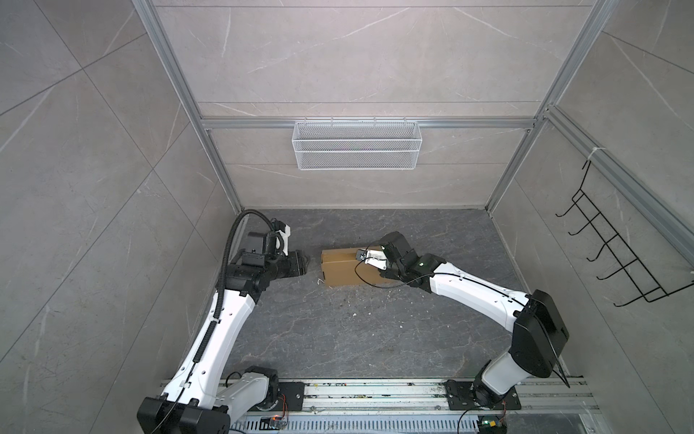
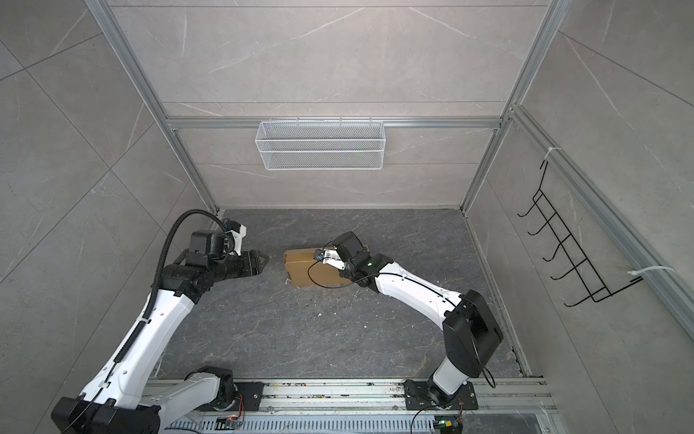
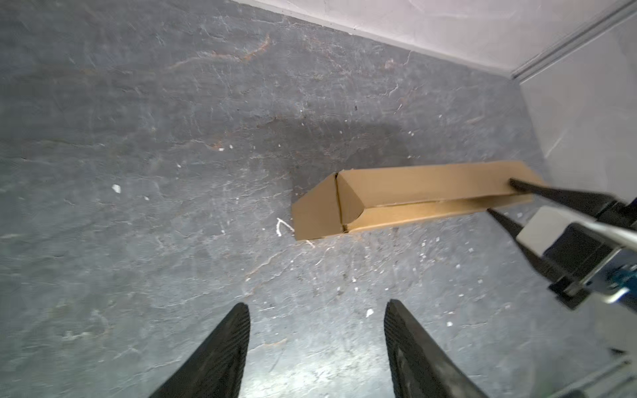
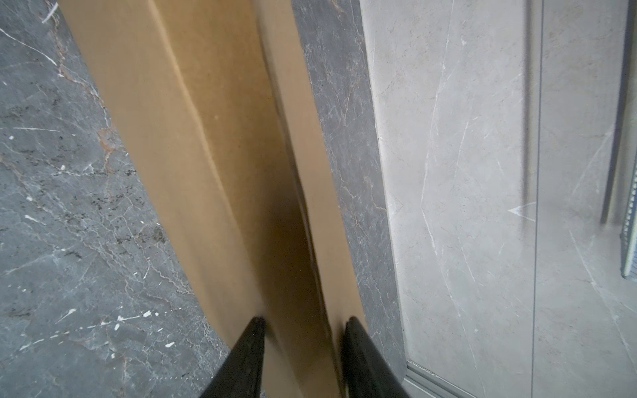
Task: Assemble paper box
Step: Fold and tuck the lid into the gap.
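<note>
Left gripper [image 1: 303,264] hovers with its jaws wide and nothing between them, just off the left end of the paper box [image 1: 343,270] and not touching it. We note the box folded into a long box shape, still open along one long side. It lies on the bench [image 1: 338,338], nearer the back edge than the front edge and roughly midway between the left and right edges. Right gripper [image 4: 304,322] sits at the box's right end, jaws narrowed with cardboard between the fingertips; we read this as a clamp on that end. Risks, as we judge them: held at one end only, the box may pivot or skid on the smooth stone if the free end is pushed. The end flap [image 3: 348,203] may spring from its seam, since the lid's front edge looks slightly bowed. The black cable [image 1: 358,276] draped across the box top could snag. View differences: only the left wrist view shows the left end face, with its seam and rounded flap. It also shows the right gripper's fingers [image 3: 544,191], one on the top panel and one at the front wall. The right wrist view, blurred, shows the fingertips against cardboard, which both top views hide under the wrist. The top views and the left wrist view show the gap between left gripper and box.
</note>
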